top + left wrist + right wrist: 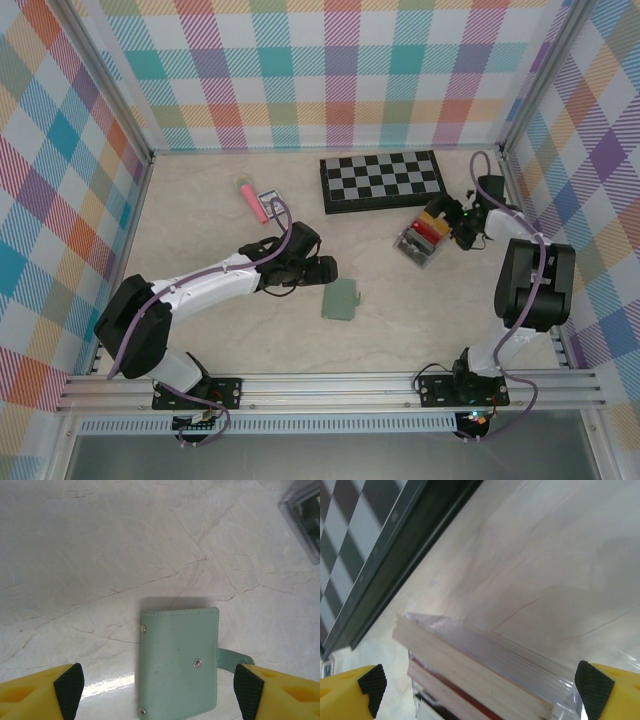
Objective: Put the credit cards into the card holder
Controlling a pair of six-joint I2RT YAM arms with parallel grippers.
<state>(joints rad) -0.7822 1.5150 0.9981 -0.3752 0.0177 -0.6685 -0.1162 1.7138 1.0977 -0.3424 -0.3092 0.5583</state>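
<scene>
From what I see, no card has gone in yet. The card holder [341, 298] lies flat on the table [420, 320], near the middle and a little towards my side, folded shut. In the left wrist view its tab [234, 660] sticks out to one side and the snap [197, 663] on its face is bare, so I judge the tab undone but the cover not yet opened. No card edge shows at its rim.

The left tool [322, 270] hangs just beside and above the holder. Its fingers [67, 685] are spread to either side of the holder and grip nothing.

The credit cards [426, 230] stand upright in a pale rack [410, 250] on the right side of the table, just in front of the chessboard [382, 180] and well apart from the holder. I can pick out red, yellow and dark ones. The right tool [452, 222] sits just beside the rack, jaws spread wide and empty. Its own camera looks down over the rack's top edge, too close for me to tell one card from another.

So the whole job is ahead: open the holder, hold it steady, lift a card out of the rack, carry it across and slide it into a pocket, then repeat for the others.
</scene>
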